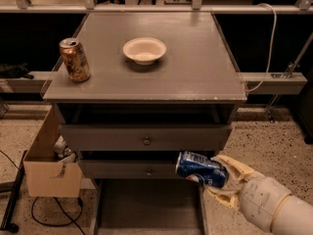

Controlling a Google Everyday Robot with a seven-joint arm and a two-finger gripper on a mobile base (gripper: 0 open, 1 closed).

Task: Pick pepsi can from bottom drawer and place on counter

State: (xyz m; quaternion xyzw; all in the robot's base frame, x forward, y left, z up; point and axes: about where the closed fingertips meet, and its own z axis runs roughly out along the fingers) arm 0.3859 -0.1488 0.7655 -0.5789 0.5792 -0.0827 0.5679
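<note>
the gripper (214,176) sits at the lower right of the camera view, on the end of a pale cream arm that comes in from the bottom right corner. its two fingers (240,168) clamp the pepsi can (200,168) between them, one above and one below the can's right end. the can lies on its side in the air, tilted slightly down to the right, its silver end facing left. it hangs above the right front part of the bottom drawer (146,204) and in front of the right end of the lower knobbed drawer (122,169), well below the counter (195,72). the bottom drawer is pulled out toward the camera and its flat grey floor shows bare. above it the upper knobbed drawer (117,137) is shut, with a dark gap between it and the counter. on the counter a pale shallow bowl (144,50) rests near the middle, toward the back, and a gold-brown can (75,59) stands upright near the left edge, well apart from the bowl. to the left of the cabinet an open cardboard box (51,177) sits on the speckled floor (264,141), just beside the drawers, with a black cable (46,218) curling on the floor below it. a white cable (270,38) loops down behind the counter's right side.
</note>
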